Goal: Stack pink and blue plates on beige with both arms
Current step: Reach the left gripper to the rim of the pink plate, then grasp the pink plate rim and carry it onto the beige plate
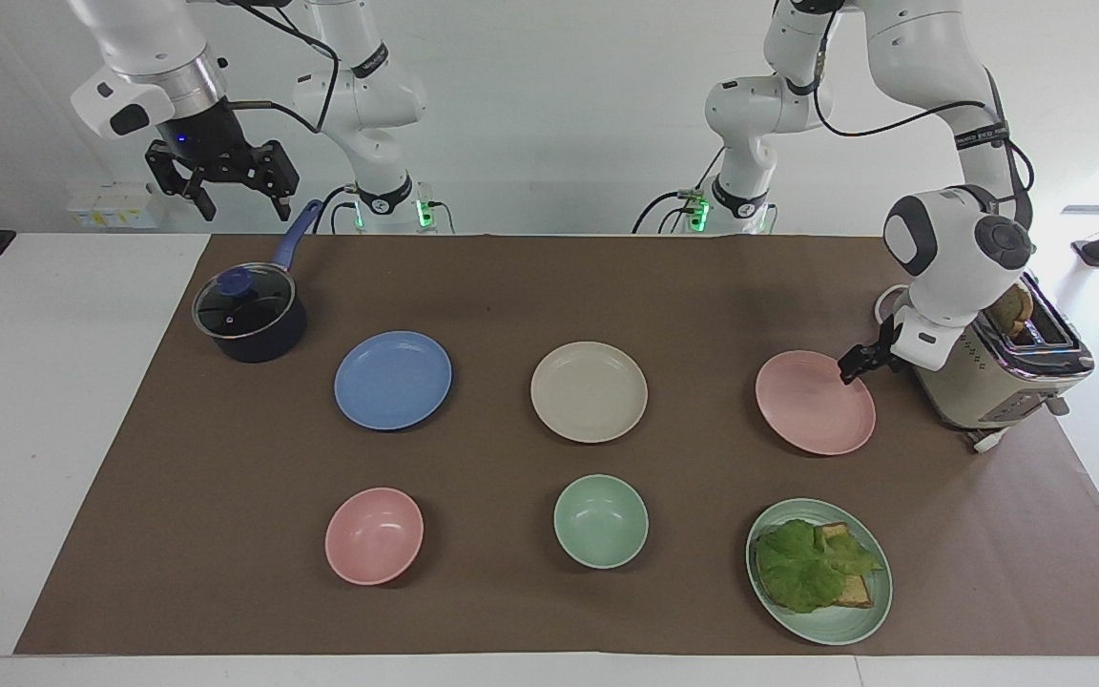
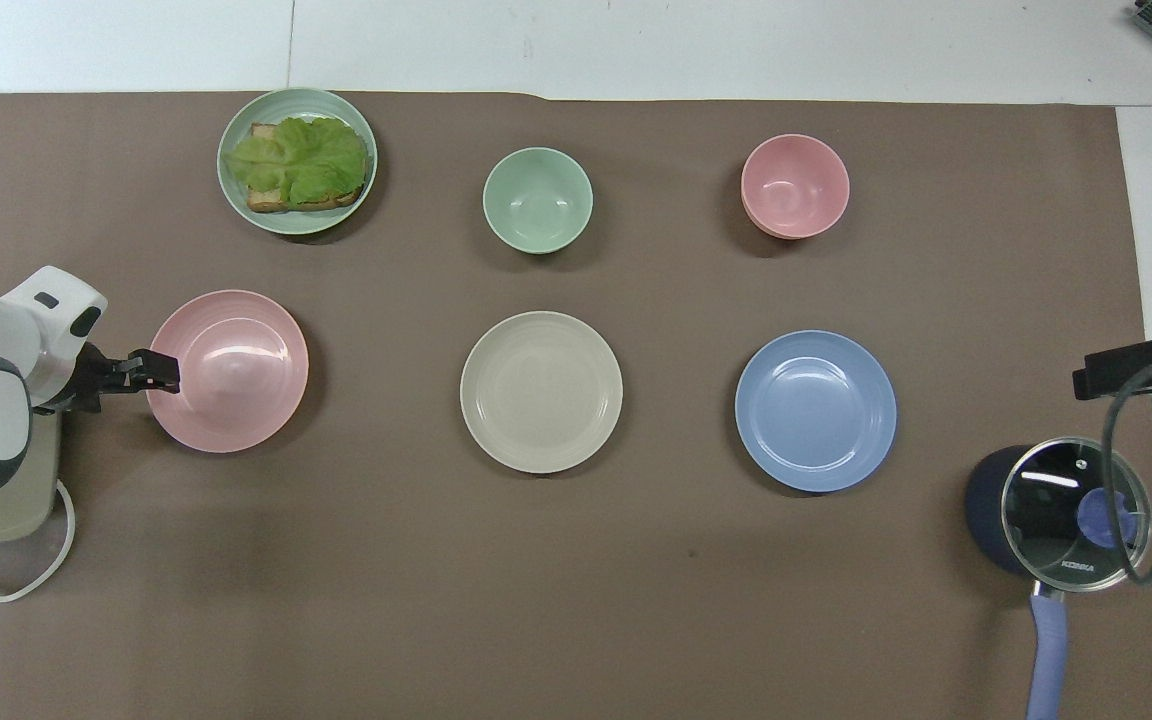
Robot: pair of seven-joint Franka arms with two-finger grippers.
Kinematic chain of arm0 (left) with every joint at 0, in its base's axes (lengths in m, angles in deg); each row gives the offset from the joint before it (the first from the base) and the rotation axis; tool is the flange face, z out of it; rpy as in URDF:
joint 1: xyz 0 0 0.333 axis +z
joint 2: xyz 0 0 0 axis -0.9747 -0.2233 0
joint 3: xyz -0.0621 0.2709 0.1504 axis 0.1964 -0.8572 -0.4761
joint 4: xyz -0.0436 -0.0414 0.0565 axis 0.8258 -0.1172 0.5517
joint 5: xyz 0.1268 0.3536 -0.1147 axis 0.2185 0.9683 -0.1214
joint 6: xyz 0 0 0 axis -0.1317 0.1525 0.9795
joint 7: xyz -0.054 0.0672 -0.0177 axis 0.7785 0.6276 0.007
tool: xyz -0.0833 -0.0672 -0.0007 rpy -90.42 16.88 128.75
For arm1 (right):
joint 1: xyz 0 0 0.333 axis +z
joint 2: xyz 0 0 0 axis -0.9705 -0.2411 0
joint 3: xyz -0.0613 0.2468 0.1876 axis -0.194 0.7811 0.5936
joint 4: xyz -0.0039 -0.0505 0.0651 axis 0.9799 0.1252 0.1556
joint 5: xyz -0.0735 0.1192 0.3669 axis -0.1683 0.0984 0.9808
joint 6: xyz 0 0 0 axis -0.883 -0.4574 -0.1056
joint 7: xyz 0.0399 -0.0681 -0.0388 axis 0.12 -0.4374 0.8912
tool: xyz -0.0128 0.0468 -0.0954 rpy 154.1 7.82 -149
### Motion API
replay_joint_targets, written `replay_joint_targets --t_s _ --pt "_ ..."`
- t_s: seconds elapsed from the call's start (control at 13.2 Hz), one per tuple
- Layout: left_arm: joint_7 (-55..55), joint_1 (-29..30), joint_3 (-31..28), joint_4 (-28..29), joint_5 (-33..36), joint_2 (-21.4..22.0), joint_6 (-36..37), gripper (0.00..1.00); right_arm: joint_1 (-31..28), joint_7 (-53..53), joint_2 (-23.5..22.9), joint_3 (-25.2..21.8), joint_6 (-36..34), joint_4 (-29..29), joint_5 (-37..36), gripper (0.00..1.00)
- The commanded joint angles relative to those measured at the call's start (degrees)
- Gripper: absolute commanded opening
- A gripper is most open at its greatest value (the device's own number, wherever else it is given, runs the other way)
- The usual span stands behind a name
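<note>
Three plates lie in a row across the brown mat: the blue plate (image 1: 393, 380) (image 2: 815, 411) toward the right arm's end, the beige plate (image 1: 589, 391) (image 2: 541, 391) in the middle, and the pink plate (image 1: 812, 405) (image 2: 236, 375) toward the left arm's end. My left gripper (image 1: 847, 370) (image 2: 168, 371) is low at the pink plate's rim on the toaster's side, open, with its tips over the edge. High above the pot hangs my right gripper (image 1: 225, 186) (image 2: 1126, 368), open and empty.
A beige toaster (image 1: 998, 367) holding toast stands close beside the left arm's wrist. A lidded dark pot (image 1: 249, 315) sits under the right gripper. Farther from the robots lie a pink bowl (image 1: 374, 535), a green bowl (image 1: 601, 521) and a green plate (image 1: 836, 632) with lettuce and toast.
</note>
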Motion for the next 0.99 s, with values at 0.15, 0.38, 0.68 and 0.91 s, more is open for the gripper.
replay_joint_targets --t_s 0.15,0.38,0.68,0.91 --pt "1.96 0.50 0.51 2.19 -0.70 0.30 -1.97 0.38 -0.65 0.41 0.85 0.43 0.66 0.59 0.22 1.00" --pt "1.96 0.50 0.51 2.02 -0.70 0.21 -1.88 0.00 -0.74 0.41 0.85 0.43 0.75 0.59 0.22 1.00" --pt "1.78 0.41 0.51 1.75 -0.70 0.21 -1.18 0.00 -0.65 0.41 0.85 0.43 0.75 0.59 0.22 1.00" --pt "1.78 -0.20 0.69 -0.69 -1.48 1.08 3.88 0.00 -0.65 0.41 0.85 0.43 0.75 0.59 0.22 1.00"
